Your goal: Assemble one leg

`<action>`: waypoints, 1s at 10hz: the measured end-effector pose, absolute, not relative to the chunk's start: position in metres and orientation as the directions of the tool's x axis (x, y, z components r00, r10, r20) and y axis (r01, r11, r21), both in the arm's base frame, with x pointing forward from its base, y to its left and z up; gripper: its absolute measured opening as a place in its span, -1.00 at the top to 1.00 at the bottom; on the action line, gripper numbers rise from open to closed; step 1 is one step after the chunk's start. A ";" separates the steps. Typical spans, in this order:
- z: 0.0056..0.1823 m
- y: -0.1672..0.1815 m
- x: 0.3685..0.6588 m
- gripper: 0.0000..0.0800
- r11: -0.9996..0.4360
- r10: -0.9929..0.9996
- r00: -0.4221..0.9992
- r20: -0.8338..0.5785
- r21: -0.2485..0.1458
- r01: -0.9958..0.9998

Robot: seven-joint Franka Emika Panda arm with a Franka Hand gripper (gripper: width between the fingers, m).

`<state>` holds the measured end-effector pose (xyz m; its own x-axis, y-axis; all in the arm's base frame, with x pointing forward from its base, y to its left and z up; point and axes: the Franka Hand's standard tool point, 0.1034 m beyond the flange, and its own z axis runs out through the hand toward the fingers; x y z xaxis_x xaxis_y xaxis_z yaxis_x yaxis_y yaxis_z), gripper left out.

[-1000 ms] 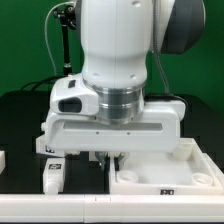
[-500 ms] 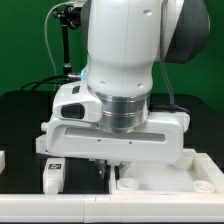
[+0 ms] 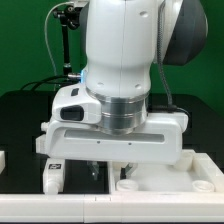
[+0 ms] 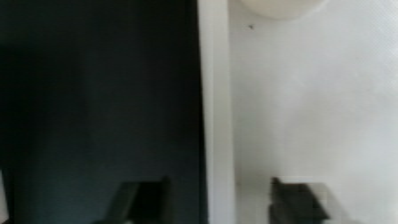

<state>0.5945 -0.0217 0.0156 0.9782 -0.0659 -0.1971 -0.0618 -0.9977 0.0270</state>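
My gripper (image 3: 108, 168) hangs low under the big white hand, over the near left edge of a white flat furniture part (image 3: 172, 178). In the wrist view the gripper (image 4: 221, 202) is open. Its dark fingertips (image 4: 143, 200) stand on either side of the part's pale edge (image 4: 214, 100), without touching it. The part's white face (image 4: 311, 110) lies on one side and the dark table on the other. A round white knob (image 4: 281, 8) sits at the far end of that face. A white leg with a tag (image 3: 52, 176) lies at the exterior view's left of the gripper.
Another white piece (image 3: 3, 158) shows at the exterior view's far left edge. A black stand with cables (image 3: 65, 45) rises at the back left. A white strip (image 3: 90, 212) runs along the table's front. The hand hides much of the table's middle.
The hand has come down slightly. The fingers now sit lower, at the white part's edge. The leg has not moved.
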 end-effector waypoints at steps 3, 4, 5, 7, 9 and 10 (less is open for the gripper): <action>0.046 -0.034 0.565 -0.57 -1.000 -0.008 0.963 -0.269 -0.004 -0.010; 0.053 -0.036 0.553 -0.57 -1.000 -0.013 0.959 -0.282 -0.007 -0.015; 0.063 -0.035 0.541 -0.61 -1.000 -0.011 0.930 -0.367 -0.014 -0.018; 0.068 -0.033 0.558 -0.62 -1.000 -0.003 0.906 -0.423 -0.017 -0.012; 0.066 -0.031 0.545 -0.62 -1.000 0.000 0.820 -0.572 -0.025 -0.017; 0.058 -0.035 0.533 -0.62 -0.999 -0.023 0.783 -0.621 -0.011 -0.038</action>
<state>0.5330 -0.0352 0.0582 0.7834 -0.0228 -0.6212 -0.0382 -0.9992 -0.0115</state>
